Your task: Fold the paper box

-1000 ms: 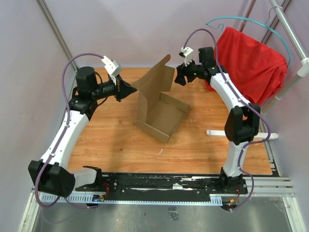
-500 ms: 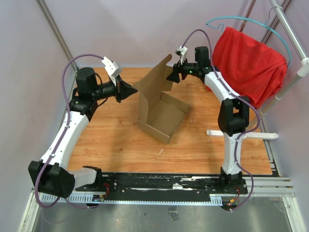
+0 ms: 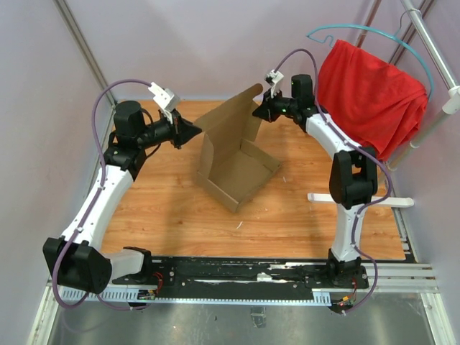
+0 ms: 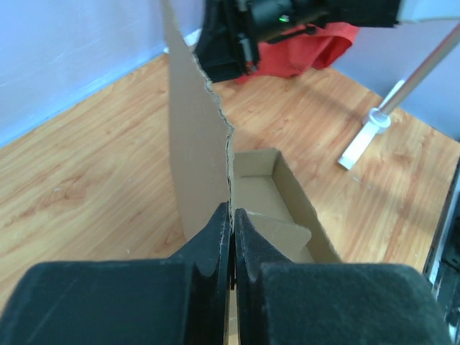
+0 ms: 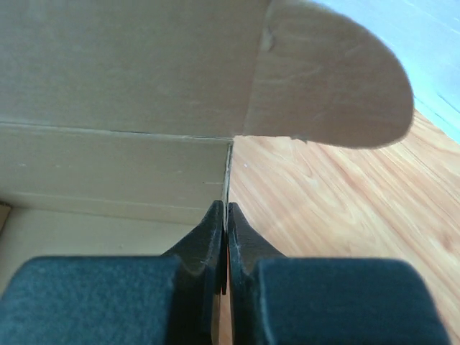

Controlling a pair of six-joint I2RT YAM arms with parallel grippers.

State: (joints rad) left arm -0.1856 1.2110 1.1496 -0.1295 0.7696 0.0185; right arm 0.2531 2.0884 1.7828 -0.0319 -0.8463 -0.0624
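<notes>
Brown cardboard paper box (image 3: 241, 169) on the wood table (image 3: 165, 208), left of the red cloth (image 3: 370, 90) and well apart from it. The tray part lies flat. The lid (image 3: 230, 118) stands upright off the tray's back wall, its face side-on to the cloth.

My left gripper (image 3: 198, 130) is on the lid edge farthest from the cloth. Its fingers are closed narrow, with the board nipped between the tips; the left wrist view shows this clearly. My right gripper (image 3: 256, 111) is on the lid edge nearest the cloth. Its fingers are also closed tight, just under the rounded flap (image 5: 330, 86). They look pinched on a thin bit of board seen edge-on, though I can't be fully sure how much is in the grip.

Step in hand, as I judge it, is swinging the lid down over the tray. To do it well:
- Move both hands at the same rate, so the lid turns on its crease and doesn't twist.
- Don't pull the edges apart or toward the cloth. Nothing pins the tray, so it may slide or tip.
- Grip shallow, close to the edge, so the fingers can get out before the lid seats.
- Turn in the rounded flap on the cloth side so it goes inside the tray wall, not over it.
- The cloth-side pinch looks marginal and may slip.
</notes>
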